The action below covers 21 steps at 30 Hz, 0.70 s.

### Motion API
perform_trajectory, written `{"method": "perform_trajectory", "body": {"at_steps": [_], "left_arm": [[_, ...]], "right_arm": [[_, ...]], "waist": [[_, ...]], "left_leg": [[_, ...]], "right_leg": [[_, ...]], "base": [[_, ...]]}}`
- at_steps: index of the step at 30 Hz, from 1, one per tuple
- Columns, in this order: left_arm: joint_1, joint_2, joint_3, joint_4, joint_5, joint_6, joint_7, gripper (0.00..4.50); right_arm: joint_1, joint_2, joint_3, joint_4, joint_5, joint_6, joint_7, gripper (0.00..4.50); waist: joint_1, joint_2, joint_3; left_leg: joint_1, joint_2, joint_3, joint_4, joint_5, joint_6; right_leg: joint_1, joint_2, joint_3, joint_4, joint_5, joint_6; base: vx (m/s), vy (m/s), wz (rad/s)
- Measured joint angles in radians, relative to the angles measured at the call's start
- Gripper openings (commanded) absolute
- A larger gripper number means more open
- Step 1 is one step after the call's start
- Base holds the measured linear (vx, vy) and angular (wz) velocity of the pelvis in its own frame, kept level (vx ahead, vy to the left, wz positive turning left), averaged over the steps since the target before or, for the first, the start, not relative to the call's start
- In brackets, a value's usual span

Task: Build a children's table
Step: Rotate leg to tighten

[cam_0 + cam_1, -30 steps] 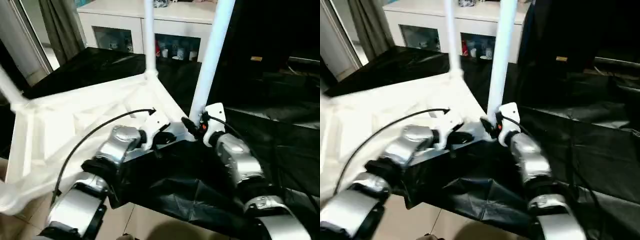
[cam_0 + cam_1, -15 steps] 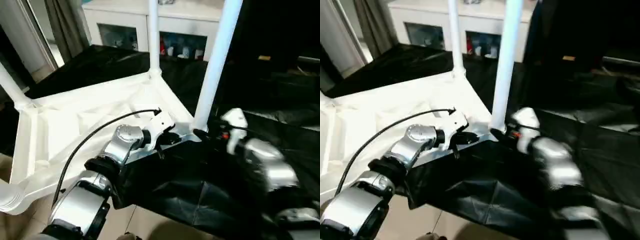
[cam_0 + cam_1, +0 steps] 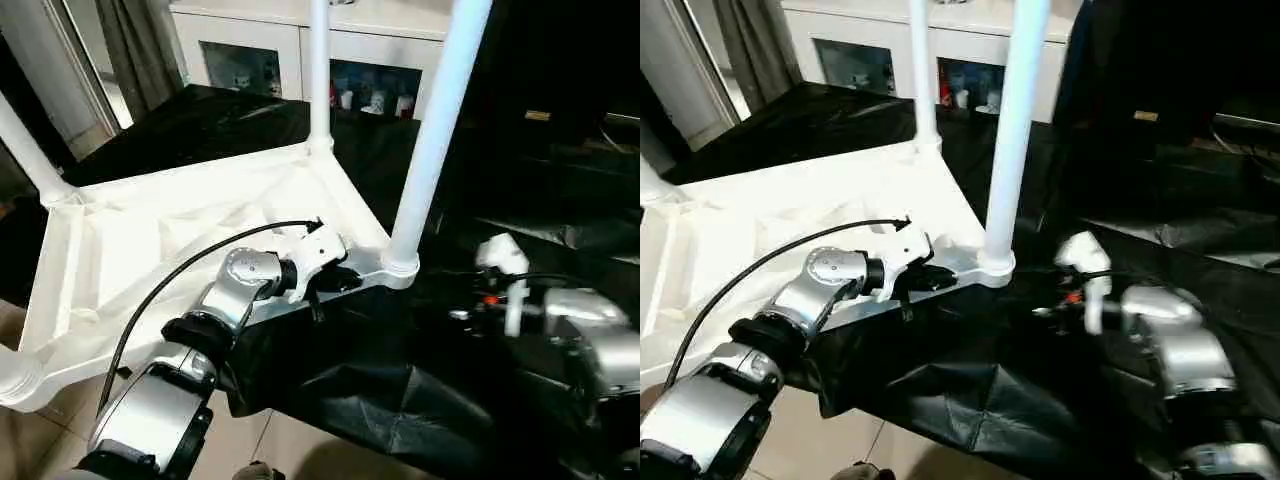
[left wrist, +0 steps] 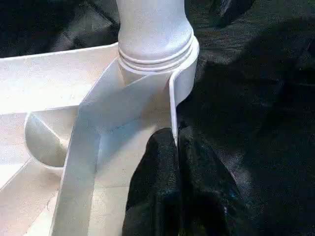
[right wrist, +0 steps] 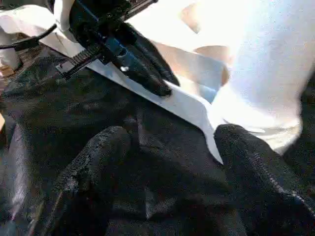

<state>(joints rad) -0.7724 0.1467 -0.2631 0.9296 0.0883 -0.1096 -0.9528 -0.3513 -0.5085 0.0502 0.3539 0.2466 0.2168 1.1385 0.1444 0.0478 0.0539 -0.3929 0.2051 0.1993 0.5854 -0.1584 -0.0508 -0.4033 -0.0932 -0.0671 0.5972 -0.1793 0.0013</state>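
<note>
**Left eye view: inverted table, corner held**

Children's table [image 3: 170, 230] upside down on black-draped bench [image 3: 400, 400], legs up. Left claw [image 3: 335, 283] clamped shut on rim beside near corner socket [image 3: 400, 268], leg [image 3: 430, 140] seated. Right claw [image 3: 470, 312] clear of leg, fingers [image 5: 93, 162] apart, empty. Risk: leg not fully seated; table overhangs bench edge, may tip if released.

Children's table [image 3: 150, 240]: smooth white plastic, slight sheen. Black sheet [image 3: 380, 390] beneath: thin, crinkled, glossy film. Forearm [image 3: 150, 415]: silver metal, satin. Right gripper fingers [image 5: 83, 172]: matt black, finely textured. Cabinet [image 3: 270, 45]: white, glass doors.
</note>
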Motion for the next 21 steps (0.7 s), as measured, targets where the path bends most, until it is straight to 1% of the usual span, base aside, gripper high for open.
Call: {"method": "perform_trajectory", "body": {"at_steps": [5, 6, 7, 8, 9, 11, 12, 13, 15, 16, 21], "left_arm": [[0.0, 0.004, 0.0, -0.001, 0.005, 0.002, 0.008, 0.0], [0.001, 0.005, 0.0, -0.002, 0.005, 0.004, 0.007, 0.28], [0.001, 0.006, 0.0, -0.003, 0.005, 0.009, 0.006, 0.45], [0.001, 0.007, 0.0, -0.004, 0.005, 0.011, 0.004, 0.45], [0.0, 0.009, 0.0, -0.006, 0.006, 0.014, 0.0, 0.59], [0.0, 0.016, -0.01, -0.01, 0.008, 0.019, -0.014, 0.66], [-0.001, 0.017, -0.012, -0.011, 0.01, 0.021, -0.02, 0.3], [-0.003, 0.021, -0.013, -0.013, 0.014, 0.028, -0.032, 0.23], [-0.007, 0.033, -0.018, -0.013, 0.015, 0.042, -0.051, 0.22], [-0.006, 0.034, -0.018, -0.014, 0.015, 0.046, -0.057, 0.1], [-0.004, 0.053, -0.028, -0.025, 0.015, 0.051, -0.114, 0.1]], "right_arm": [[-0.024, 0.002, -0.002, 0.003, -0.02, -0.002, -0.045, 3.15], [-0.028, 0.002, -0.003, 0.003, -0.021, -0.003, -0.046, 3.24], [-0.031, 0.002, -0.005, 0.003, -0.021, -0.007, -0.051, 3.26], [-0.032, 0.002, -0.008, 0.003, -0.021, -0.01, -0.053, 3.26], [-0.033, 0.002, -0.011, 0.003, -0.02, -0.014, -0.06, 3.26], [-0.033, 0.002, -0.023, 0.003, -0.021, -0.028, -0.086, 3.26], [-0.034, 0.002, -0.027, 0.003, -0.021, -0.032, -0.094, 3.26], [-0.034, 0.004, -0.033, 0.003, -0.021, -0.032, -0.102, 3.26], [-0.038, 0.013, -0.034, 0.008, -0.023, -0.035, -0.116, 3.26], [-0.039, 0.02, -0.034, 0.014, -0.025, -0.036, -0.122, 3.26], [-0.068, 0.065, -0.018, 0.053, -0.028, -0.057, -0.145, 3.26]], "waist": [[-0.001, -0.002, 0.0], [-0.001, -0.002, 0.0], [-0.001, -0.002, 0.0], [-0.001, -0.002, 0.0], [-0.002, -0.002, 0.0], [-0.003, -0.002, 0.0], [-0.004, -0.002, -0.001], [-0.005, -0.002, -0.001], [-0.007, -0.001, -0.001], [-0.004, -0.001, -0.001], [-0.002, -0.001, -0.001]], "left_leg": [[0.0, 0.0, 0.0, 0.0, 0.0, 0.0], [0.0, 0.0, 0.0, 0.0, 0.0, 0.0], [0.0, 0.0, 0.0, 0.0, 0.0, 0.0], [0.0, 0.0, 0.0, 0.0, 0.0, 0.0], [0.0, 0.0, 0.0, 0.0, 0.0, 0.0], [0.0, 0.0, 0.0, 0.0, 0.0, 0.0], [0.0, 0.0, 0.0, 0.0, 0.0, 0.0], [0.0, 0.0, 0.0, 0.0, 0.0, 0.0], [0.001, 0.0, 0.0, 0.0, 0.0, 0.0], [0.001, 0.0, 0.0, 0.0, 0.0, 0.0], [0.001, 0.0, 0.0, 0.002, 0.0, 0.0]], "right_leg": [[0.0, 0.0, 0.0, 0.0, 0.0, 0.0], [0.0, 0.0, 0.0, 0.0, 0.0, 0.0], [0.0, 0.0, 0.0, 0.001, 0.0, 0.0], [0.0, 0.0, 0.0, 0.001, 0.0, 0.0], [0.0, 0.0, 0.0, 0.001, 0.0, 0.0], [0.0, 0.0, 0.0, 0.001, 0.0, 0.0], [0.0, 0.0, 0.0, 0.001, 0.0, 0.0], [0.0, 0.0, 0.0, 0.001, 0.0, 0.0], [0.0, 0.0, 0.0, 0.001, 0.0, 0.0], [0.0, 0.0, 0.0, 0.002, 0.0, 0.0], [0.0, 0.0, 0.0, 0.004, 0.0, 0.0]], "base": [[0.0, 0.0, 0.0], [0.0, 0.0, 0.0], [0.0, 0.0, 0.0], [0.0, 0.0, 0.0], [0.0, 0.0, 0.0], [0.0, 0.0, 0.0], [0.0, 0.0, 0.0], [0.0, 0.0, 0.0], [0.0, 0.0, 0.0], [0.0, 0.0, 0.0], [0.0, 0.0, 0.0]]}}
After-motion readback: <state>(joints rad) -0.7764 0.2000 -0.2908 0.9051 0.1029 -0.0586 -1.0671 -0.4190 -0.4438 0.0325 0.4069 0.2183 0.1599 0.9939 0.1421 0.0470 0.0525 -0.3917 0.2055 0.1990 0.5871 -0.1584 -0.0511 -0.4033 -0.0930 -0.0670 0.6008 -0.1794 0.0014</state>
